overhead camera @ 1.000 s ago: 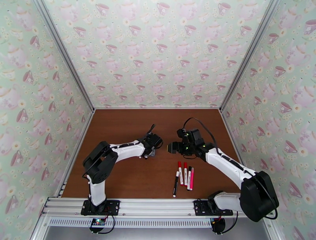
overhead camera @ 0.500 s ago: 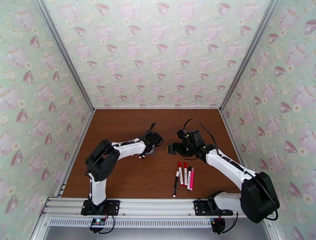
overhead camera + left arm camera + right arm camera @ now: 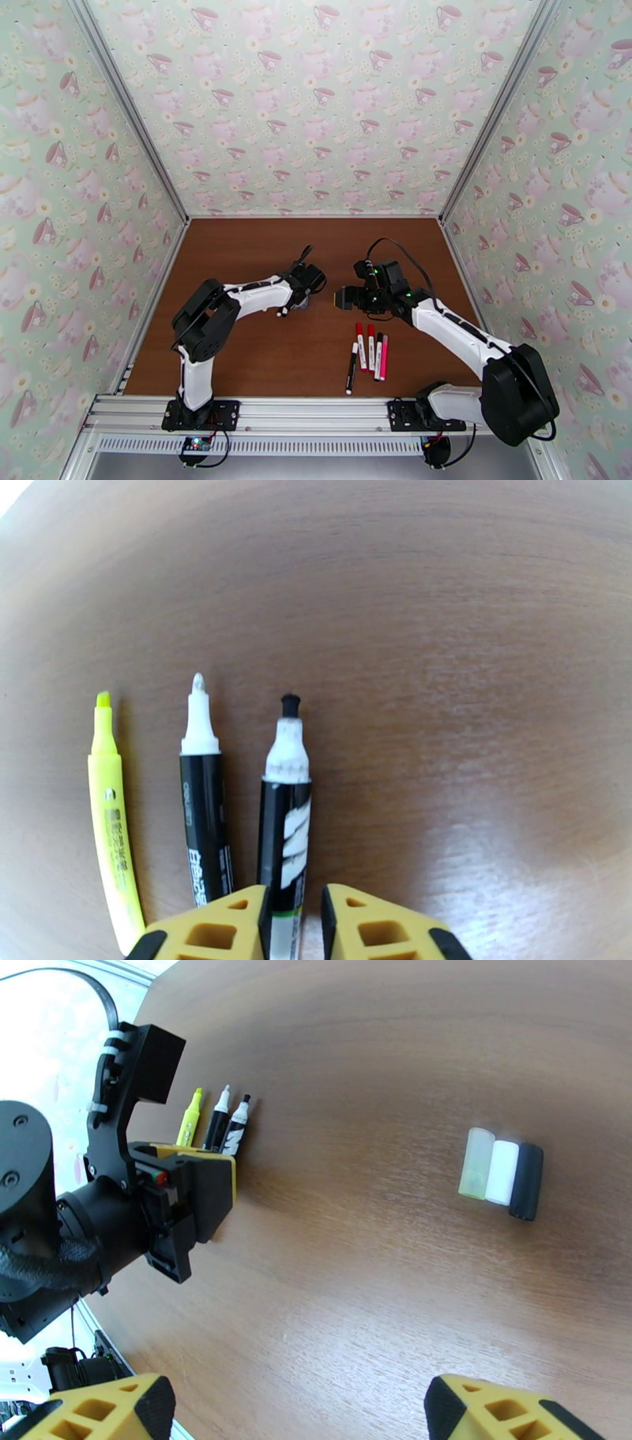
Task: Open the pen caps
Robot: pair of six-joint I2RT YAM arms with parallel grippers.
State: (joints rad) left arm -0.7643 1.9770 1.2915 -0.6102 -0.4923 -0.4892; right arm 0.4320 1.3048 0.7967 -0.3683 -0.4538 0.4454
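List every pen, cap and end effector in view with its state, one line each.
yellow highlighter, uncapped, lying flat
black marker, uncapped, lying beside the highlighter
striped marker, uncapped, lying between the left fingers
left end effector, slightly open around the striped marker
three loose caps, off, lying side by side
right end effector, open, empty
five pens, lying in a row, seemingly capped

Left arm (image 3: 253, 298): base at lower left of top view, elbow raised, white forearm reaching right toward frame centre, wrist pitched down.
Left pincer (image 3: 294, 926): yellow fingers (image 3: 229, 926) close-set at bottom edge of wrist view, pen barrel (image 3: 284, 835) between jaws; grip not confirmable.
Right arm (image 3: 444, 321): base at lower right, forearm angled up-left toward centre.
Right pincer (image 3: 300, 1410): fingers in bottom corners of wrist view, jaws spread wide.
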